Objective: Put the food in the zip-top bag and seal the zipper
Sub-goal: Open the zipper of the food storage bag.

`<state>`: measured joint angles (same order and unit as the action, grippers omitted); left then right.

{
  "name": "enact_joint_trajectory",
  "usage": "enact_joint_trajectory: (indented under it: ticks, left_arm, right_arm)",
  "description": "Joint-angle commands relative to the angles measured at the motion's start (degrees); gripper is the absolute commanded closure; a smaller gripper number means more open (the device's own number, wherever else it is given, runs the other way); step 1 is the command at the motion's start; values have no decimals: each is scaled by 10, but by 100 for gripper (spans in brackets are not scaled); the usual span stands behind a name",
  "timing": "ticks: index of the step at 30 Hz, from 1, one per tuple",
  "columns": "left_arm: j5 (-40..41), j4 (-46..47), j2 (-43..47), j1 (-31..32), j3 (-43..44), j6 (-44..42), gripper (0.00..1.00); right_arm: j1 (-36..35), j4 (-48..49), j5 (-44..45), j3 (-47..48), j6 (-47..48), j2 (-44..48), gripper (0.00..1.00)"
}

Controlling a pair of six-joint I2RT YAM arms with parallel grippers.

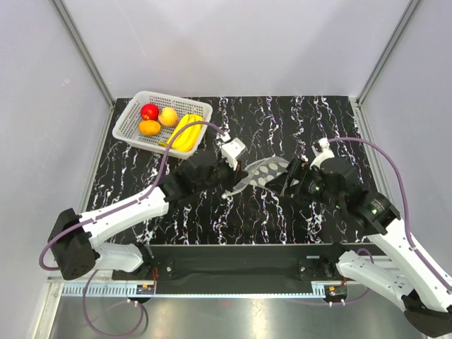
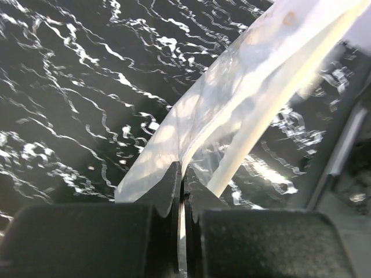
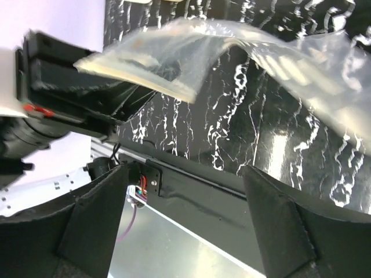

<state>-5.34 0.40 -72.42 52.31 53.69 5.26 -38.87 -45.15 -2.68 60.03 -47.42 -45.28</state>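
The overhead feed gives me soft, even light from above. The pale walls (image 1: 247, 42) read bright, the dark marbled surface (image 1: 282, 120) keeps its detail, shadows are faint, and the view is sharp to the edges. On my left wrist feed the zip-top bag (image 2: 243, 87) blows out to near-white glare toward the upper right, while the left pincer (image 2: 182, 174), close to the lens, is dim and soft. On my right wrist feed the surface throws a bright reflection at right, the bag looks hazy with sheen, and the right pincer (image 3: 185, 174) is a dark, blurred silhouette.
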Motion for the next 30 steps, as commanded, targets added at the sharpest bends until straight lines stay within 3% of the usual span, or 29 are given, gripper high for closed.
enact_joint_trajectory:
  ticks: [1,6,13,18,25,30]
  left_arm:
    - [-15,-26,13,-1,57,96,100]
    - [2,-73,18,-1,91,129,98]
    - [-8,-83,26,-1,89,160,98]
    - [-20,-77,25,-1,84,175,98]
    - [-25,-66,22,-3,82,189,99]
    - [-29,-58,20,-4,77,194,100]
  right_arm:
    - [0,94,-47,-23,57,-23,14]
    - [0,170,-97,-40,96,-46,16]
    - [-2,236,-80,-46,141,-67,16]
    - [-3,238,-61,-35,173,-81,18]
    - [-11,212,-12,-17,188,-120,36]
    - [-25,191,41,-7,189,-131,36]
